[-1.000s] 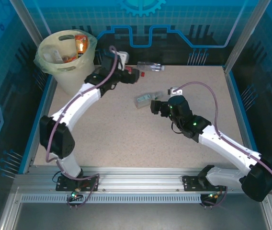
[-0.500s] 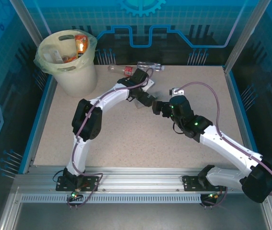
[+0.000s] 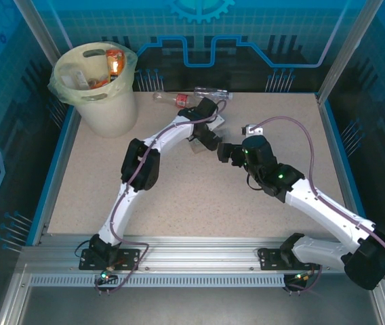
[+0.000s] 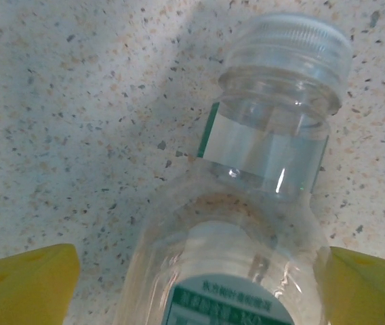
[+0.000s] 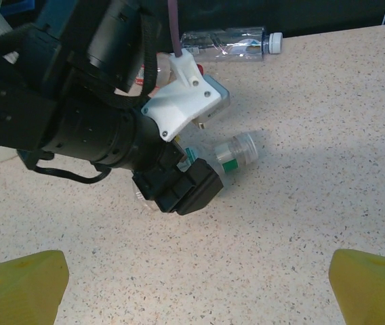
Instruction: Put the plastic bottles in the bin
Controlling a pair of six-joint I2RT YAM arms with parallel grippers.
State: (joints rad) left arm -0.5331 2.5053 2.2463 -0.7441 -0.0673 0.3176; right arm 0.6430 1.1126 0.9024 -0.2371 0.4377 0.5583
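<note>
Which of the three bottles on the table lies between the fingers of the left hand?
The green-labelled bottle at mid-table. The red-marked bottle and the long clear bottle lie away from it, at the far edge.

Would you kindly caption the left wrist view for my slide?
Open yellow fingers straddle a clear bottle lying on the speckled table.

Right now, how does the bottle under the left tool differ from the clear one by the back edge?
The green-labelled bottle lies between the left tool's open fingers; the back bottle lies untouched. The green-labelled bottle wears a green-and-white label; the back bottle looks bare. Both are clear, capped, lying down.
</note>
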